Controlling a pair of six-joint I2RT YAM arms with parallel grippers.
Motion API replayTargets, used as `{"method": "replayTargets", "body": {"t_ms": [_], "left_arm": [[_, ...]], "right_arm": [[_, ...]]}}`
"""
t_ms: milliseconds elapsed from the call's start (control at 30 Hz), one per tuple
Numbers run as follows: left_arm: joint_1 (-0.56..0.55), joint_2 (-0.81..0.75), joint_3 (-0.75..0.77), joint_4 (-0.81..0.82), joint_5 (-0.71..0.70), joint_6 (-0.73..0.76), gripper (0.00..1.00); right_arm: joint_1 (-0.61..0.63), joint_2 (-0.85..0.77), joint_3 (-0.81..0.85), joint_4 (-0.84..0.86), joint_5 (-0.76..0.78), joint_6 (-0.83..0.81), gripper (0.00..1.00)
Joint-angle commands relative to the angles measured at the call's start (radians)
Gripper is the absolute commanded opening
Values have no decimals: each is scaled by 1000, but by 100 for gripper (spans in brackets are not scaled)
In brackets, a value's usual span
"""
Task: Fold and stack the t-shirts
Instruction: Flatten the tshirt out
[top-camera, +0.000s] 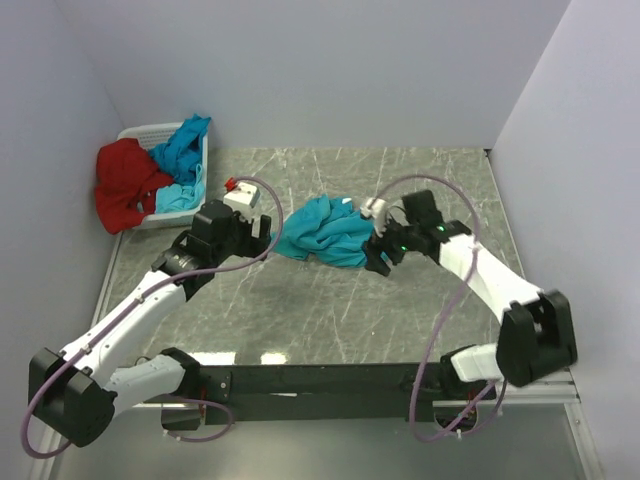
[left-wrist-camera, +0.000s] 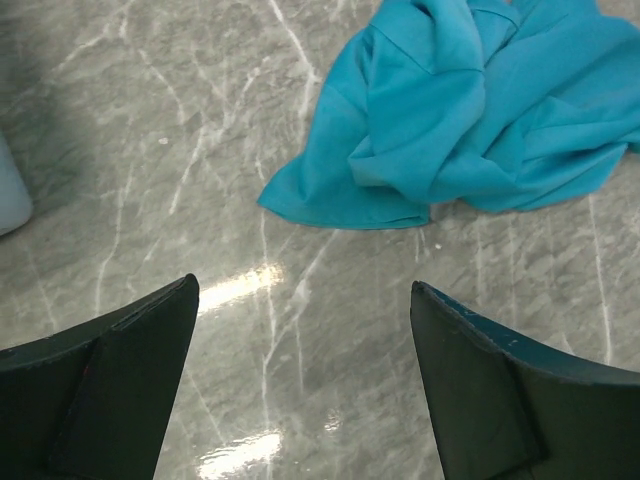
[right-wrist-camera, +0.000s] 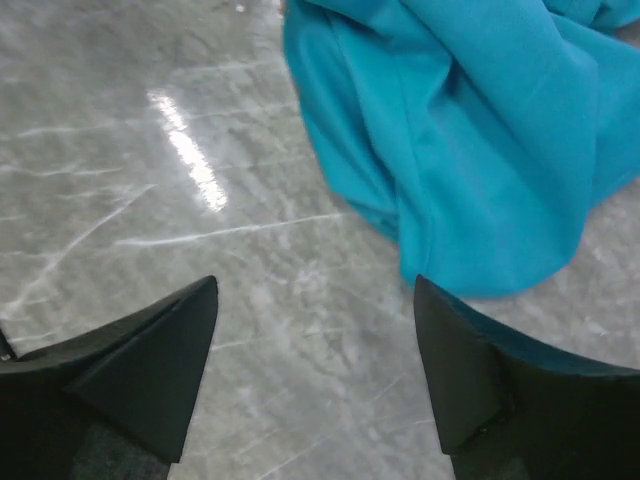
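Crumpled bright turquoise cloth t-shirt (top-camera: 325, 232) sits mid-frame on the grey marble-look worktop (top-camera: 300, 330), bunched up, not folded. Left tool (top-camera: 262, 236) is parked just left of it, fingers spread wide, nothing btwn them. In the left wrist view the shirt (left-wrist-camera: 470, 110) lies upper right, apart from the tool (left-wrist-camera: 305, 290). Right tool (top-camera: 378, 252) is at the shirt's right edge, also spread and empty. In the right wrist view the cloth (right-wrist-camera: 470, 130) fills the upper right, its hem just beside one finger (right-wrist-camera: 470, 370). Upper left of the frame: white plastic basket (top-camera: 140, 130) w/ a red t-shirt (top-camera: 125, 185) draped over its side, plus more turquoise t-shirts (top-camera: 185, 150) inside.
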Motion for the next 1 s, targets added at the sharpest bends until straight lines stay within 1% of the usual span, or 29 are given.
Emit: {"method": "replayTargets", "body": {"t_ms": [0, 67, 100, 333, 433, 500, 533, 567, 633, 667, 700, 800, 900, 967], "left_arm": [[-2, -39, -2, 14, -63, 21, 92], [-2, -53, -14, 33, -83, 29, 92], [-2, -57, -14, 37, -83, 29, 91], [-2, -59, -8, 30, -116, 24, 90], [-2, -64, -11, 35, -115, 23, 90], [-1, -62, -11, 38, -103, 23, 90], [-1, -61, -11, 40, -95, 21, 90], [-2, -57, -11, 41, -87, 21, 90], [-2, -48, -13, 43, -69, 21, 90], [-2, -45, -13, 43, -63, 19, 90], [-2, -42, -11, 43, -51, 21, 90], [-2, -28, -8, 38, -32, 21, 90], [-2, -16, -8, 40, -17, 21, 90], [-2, -4, -8, 38, -6, 23, 90]], "right_arm": [[53, 139, 155, -19, 212, 28, 81], [54, 208, 203, -44, 242, 41, 74], [56, 263, 232, -50, 263, 35, 73], [88, 401, 318, -59, 306, 33, 70], [93, 443, 334, -56, 298, 41, 66], [93, 469, 349, -58, 302, 44, 56], [94, 475, 357, -70, 305, 47, 48], [94, 480, 367, -81, 300, 49, 31], [91, 454, 380, -90, 297, 52, 17], [91, 437, 380, -90, 294, 52, 2], [90, 393, 383, -93, 292, 55, 0], [62, 299, 389, -119, 265, 58, 0], [2, 213, 380, -119, 272, 62, 0], [-71, 176, 367, -109, 288, 70, 0]]}}
